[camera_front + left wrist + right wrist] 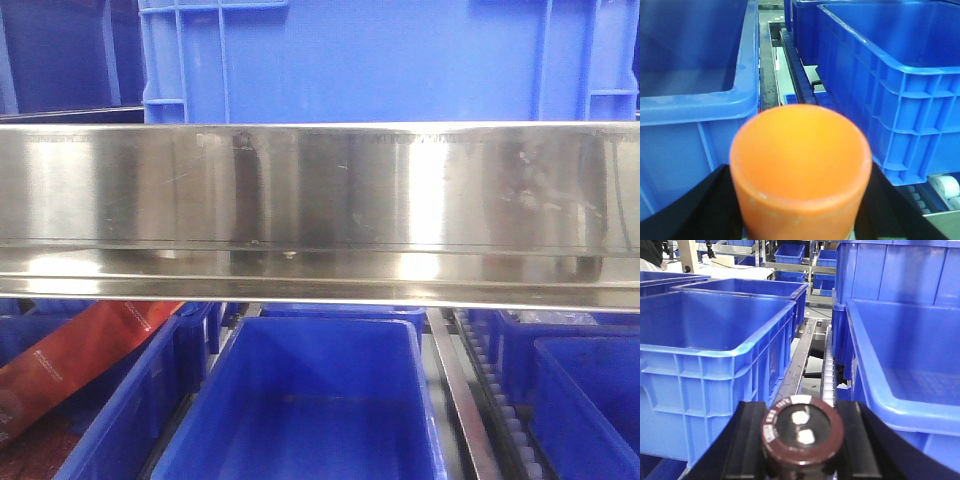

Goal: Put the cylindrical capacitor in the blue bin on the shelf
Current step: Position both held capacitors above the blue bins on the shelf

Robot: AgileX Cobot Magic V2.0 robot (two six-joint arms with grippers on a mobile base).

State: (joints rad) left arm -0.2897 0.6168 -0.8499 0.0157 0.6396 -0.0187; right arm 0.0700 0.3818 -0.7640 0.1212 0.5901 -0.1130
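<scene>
Blue plastic bins are stacked on every level of the rack, and the brushed steel front rail of the shelf (pixel 320 190) is seen across the front view, with an open blue bin (pixel 320 325) just below it. At the right wrist, the cylindrical capacitor (pixel 802 432) is pinched across its maroon sleeve by the right gripper (pixel 802 440), with its dark top turned toward the camera. It is held above the gap where a white roller track (pixel 828 375) runs between two bins. The capacitor is judged light, rigid and smooth-sided, so it is likely to roll if released on its side, and a hold across the body is judged best. The right arm is held level and pointed along the track. The left gripper (pixel 800 205) is closed around an orange cup-shaped object (pixel 800 160) and held low before a bin wall.
</scene>
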